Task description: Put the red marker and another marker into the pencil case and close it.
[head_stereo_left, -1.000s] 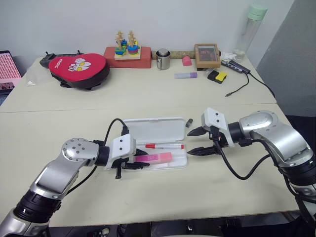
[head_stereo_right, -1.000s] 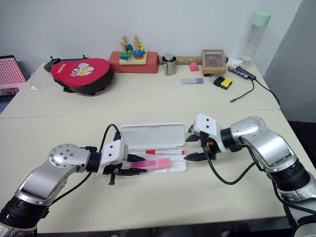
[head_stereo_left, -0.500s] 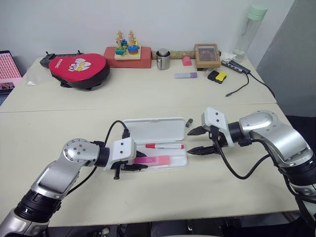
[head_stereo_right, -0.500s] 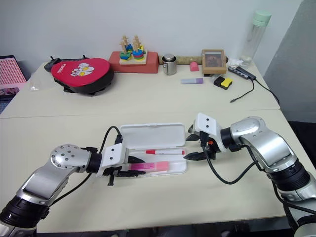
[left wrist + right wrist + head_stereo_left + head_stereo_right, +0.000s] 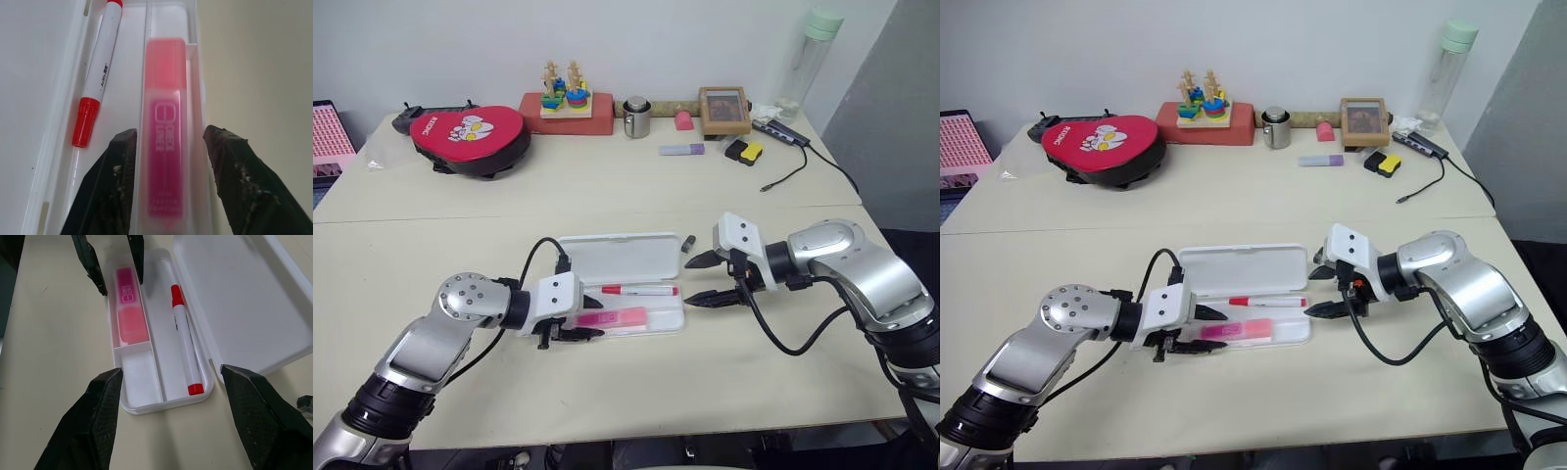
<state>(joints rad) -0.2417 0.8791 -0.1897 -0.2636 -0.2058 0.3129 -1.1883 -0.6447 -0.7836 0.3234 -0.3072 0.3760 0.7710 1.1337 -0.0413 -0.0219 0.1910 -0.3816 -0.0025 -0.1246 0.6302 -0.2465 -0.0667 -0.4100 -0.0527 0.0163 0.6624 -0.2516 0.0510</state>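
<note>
The pencil case (image 5: 625, 257) lies open on the table, its lid folded back. In its rear channel lies the red marker (image 5: 639, 290), also visible as the red marker (image 5: 185, 352). The other marker, a pink highlighter (image 5: 166, 122), rests flat in the front compartment (image 5: 137, 374). My left gripper (image 5: 586, 321) is open at the case's left end. One finger stands on each side of the highlighter's end, with a gap on both sides. My right gripper (image 5: 688, 283) hangs open just off the case's right end, nothing between its fingers.
A small dark cap (image 5: 688, 240) lies by the case's far right corner. Along the back of the table are a red padded pouch (image 5: 468, 132), a toy stacker on a red box (image 5: 566, 98), a metal cup (image 5: 636, 117), a purple highlighter (image 5: 682, 149), a picture frame (image 5: 723, 110) and a cabled hub (image 5: 781, 130).
My left gripper has opened and let go of the pink highlighter, which has settled flat in the front compartment. The right arm has stayed still.
</note>
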